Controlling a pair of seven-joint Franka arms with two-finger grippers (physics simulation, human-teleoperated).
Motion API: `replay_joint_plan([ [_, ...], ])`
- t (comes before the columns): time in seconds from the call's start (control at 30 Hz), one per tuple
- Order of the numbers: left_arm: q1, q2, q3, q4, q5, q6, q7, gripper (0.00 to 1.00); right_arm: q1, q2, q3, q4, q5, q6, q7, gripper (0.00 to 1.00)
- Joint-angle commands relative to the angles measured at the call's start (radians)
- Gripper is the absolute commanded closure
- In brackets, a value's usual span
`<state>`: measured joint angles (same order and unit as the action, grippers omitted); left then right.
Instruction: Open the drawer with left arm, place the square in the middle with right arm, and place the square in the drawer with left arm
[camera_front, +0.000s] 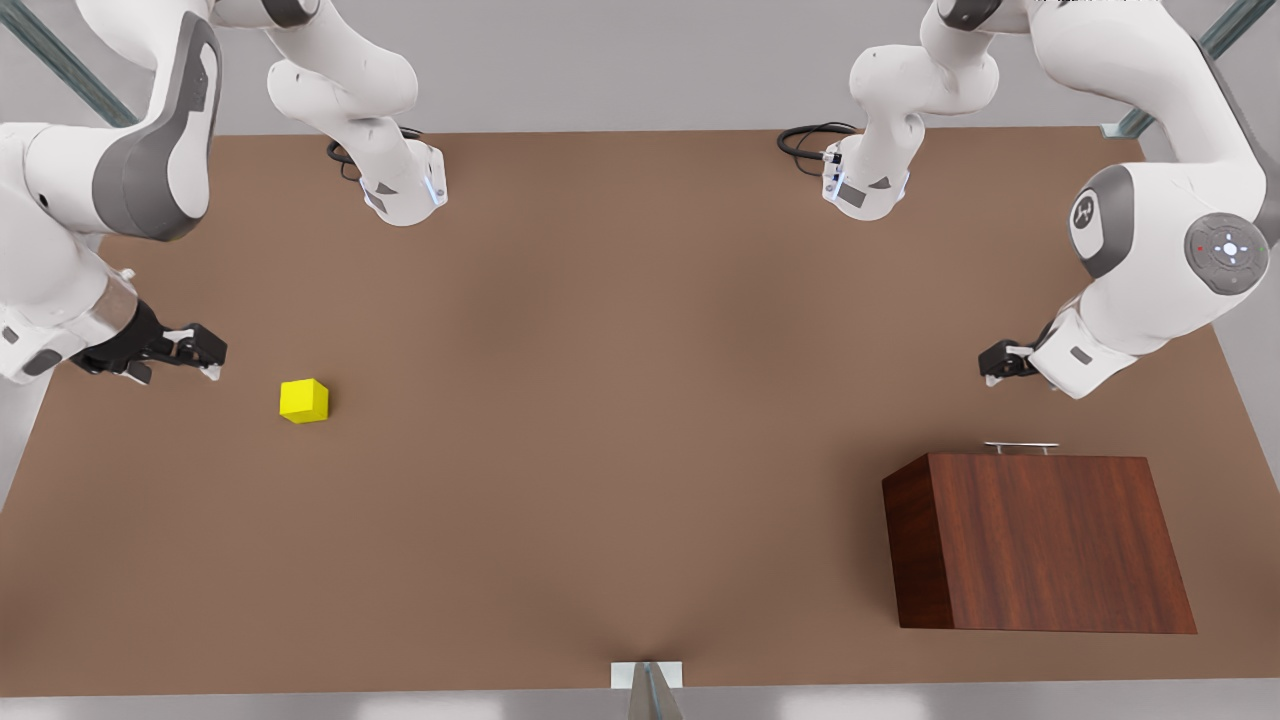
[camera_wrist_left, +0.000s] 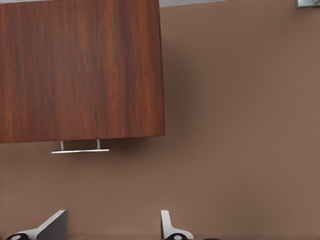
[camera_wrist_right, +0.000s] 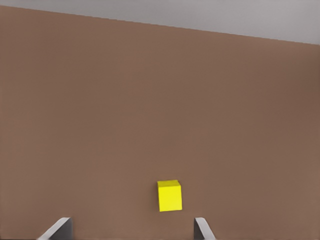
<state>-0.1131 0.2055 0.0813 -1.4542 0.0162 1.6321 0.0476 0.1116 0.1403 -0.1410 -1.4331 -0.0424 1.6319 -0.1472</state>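
Brown counter (camera_front: 600, 400) carries a closed drawer (camera_front: 1040, 540) at lower right of the front view, its handle (camera_front: 1020, 447) facing the left hand (camera_front: 1000, 362), which hangs open near it. At middle left the square (camera_front: 304, 401) sits beside the open right hand (camera_front: 205, 352). Risk: the thin bar may slip between the fingers, or the cabinet may drag.

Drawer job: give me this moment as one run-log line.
drawer: shut | square: on table, untouched | left end effector: open, near handle | right end effector: open, beside square
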Motion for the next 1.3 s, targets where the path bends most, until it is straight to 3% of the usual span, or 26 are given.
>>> replay_joint_plan([
  [0.0,0.0,0.0,0.0,0.0,0.011,0.0,0.0,0.0,-0.006,-0.001,0.0,-0.001,-0.001,0.002,0.0,0.0],
  [0.1,0.0,-0.008,-0.002,-0.044,0.01,0.031,-0.201,0.0,0.008,-0.019,-0.003,-0.072,-0.005,0.037,0.0,0.0],
  [0.2,0.001,-0.155,0.066,-0.32,0.008,0.325,-0.627,0.0,-0.012,-0.127,-0.005,-0.368,-0.007,0.276,-0.002,0.0],
  [0.3,0.001,-0.279,0.094,-0.578,0.008,0.61,-0.914,0.0,-0.09,-0.119,-0.008,-0.49,-0.005,0.33,-0.011,0.0],
  [0.47,0.001,-0.284,0.095,-0.839,0.007,0.97,-1.098,0.0,-0.187,-0.085,-0.034,-0.78,-0.007,0.677,-0.048,0.0],
  [0.53,0.003,-0.273,0.112,-0.848,0.007,0.982,-1.166,0.0,-0.188,-0.018,-0.075,-0.784,0.004,0.73,-0.152,0.0],
  [0.73,0.007,-0.204,0.156,-0.848,0.005,1.0,-1.223,0.0,-0.194,0.139,-0.071,-0.773,0.078,0.838,-0.258,0.0],
  [1.27,0.061,-0.064,0.16,-0.838,0.004,1.152,-1.25,0.0,-0.153,0.217,-0.039,-0.773,0.164,0.861,-0.27,0.0],
])
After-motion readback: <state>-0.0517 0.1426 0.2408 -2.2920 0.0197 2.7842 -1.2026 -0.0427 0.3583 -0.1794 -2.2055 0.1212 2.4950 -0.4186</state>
